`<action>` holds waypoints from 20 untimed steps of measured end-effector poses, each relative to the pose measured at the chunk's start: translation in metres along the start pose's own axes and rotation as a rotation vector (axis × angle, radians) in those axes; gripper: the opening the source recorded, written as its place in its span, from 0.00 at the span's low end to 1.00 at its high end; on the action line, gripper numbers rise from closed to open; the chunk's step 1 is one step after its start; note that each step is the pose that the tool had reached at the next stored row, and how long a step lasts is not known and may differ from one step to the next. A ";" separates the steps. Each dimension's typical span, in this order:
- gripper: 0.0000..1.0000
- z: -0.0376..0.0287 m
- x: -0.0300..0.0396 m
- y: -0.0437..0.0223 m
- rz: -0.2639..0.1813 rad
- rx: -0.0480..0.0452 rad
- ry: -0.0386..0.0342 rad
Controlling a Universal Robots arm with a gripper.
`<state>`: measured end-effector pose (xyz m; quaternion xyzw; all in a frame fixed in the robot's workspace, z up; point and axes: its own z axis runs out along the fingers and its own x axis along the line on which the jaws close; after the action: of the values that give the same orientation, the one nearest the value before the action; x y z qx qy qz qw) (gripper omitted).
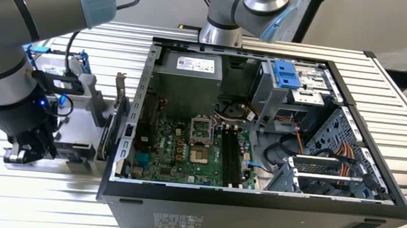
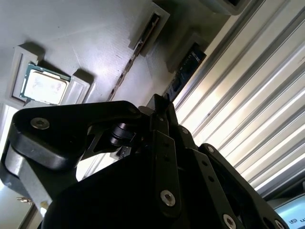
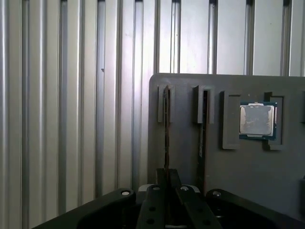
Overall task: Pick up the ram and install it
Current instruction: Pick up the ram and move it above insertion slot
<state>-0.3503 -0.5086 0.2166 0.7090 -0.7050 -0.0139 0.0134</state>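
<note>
The ram is a thin dark stick standing on edge in the outermost slot of a grey holder plate; it also shows in the second wrist view as the ram. My gripper sits right over it, fingers closed against both faces of the stick, which still stands in its slot. In the exterior view my gripper is low over the holder plate, at that view's left, beside the open computer case. The motherboard's long black memory slots lie inside the case.
A second thin stick stands in the neighbouring slot, and a processor chip rests in a pocket beyond it. An upright card stands between holder and case. The ribbed metal table runs all around.
</note>
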 end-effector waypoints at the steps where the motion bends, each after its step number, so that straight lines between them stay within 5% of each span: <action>1: 0.00 -0.0004 0.0000 0.0000 0.000 0.0000 0.0000; 20: 0.00 -0.0087 0.0000 0.0003 0.000 0.0000 0.0000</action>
<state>-0.3504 -0.5086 0.2253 0.7090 -0.7050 -0.0139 0.0134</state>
